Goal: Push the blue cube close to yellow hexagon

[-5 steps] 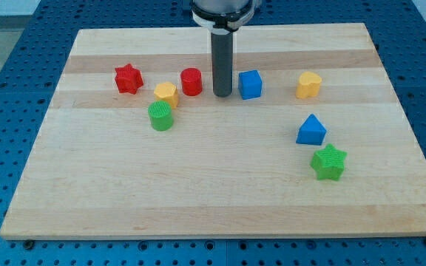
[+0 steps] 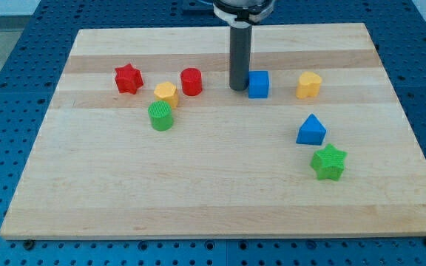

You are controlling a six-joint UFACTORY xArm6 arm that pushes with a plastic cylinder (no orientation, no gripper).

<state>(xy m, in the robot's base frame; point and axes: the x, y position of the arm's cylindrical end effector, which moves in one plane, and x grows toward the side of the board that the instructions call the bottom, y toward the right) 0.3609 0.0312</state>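
While the rod stands at its side: the blue cube (image 2: 258, 84) sits in the upper middle of the tabletop (image 2: 213, 199).
Blue cube, facing: one flat face is turned toward the view's bottom, its edges roughly square to the tabletop's edges; it is as wide as it is tall, so no long axis can be made out.
End effector: a straight dark rod with nothing to open or close; it holds nothing.
My tip (image 2: 238, 89): it is down on the tabletop at the cube's left side in the view, touching it or just short of touching; I cannot tell which.
Yellow block at the view's right (image 2: 309, 85): it lies right of the cube on the same row, near but apart; its exact shape is hard to make out.
Red cylinder (image 2: 191, 81): left of the rod, apart from it.
Yellow hexagon (image 2: 166, 94): below-left of the red cylinder, just above the green cylinder (image 2: 160, 116).
Red star (image 2: 128, 78): furthest to the view's left in the row.
Blue triangle (image 2: 311, 130): below the right-hand yellow block.
Green star (image 2: 328, 162): just below the blue triangle.
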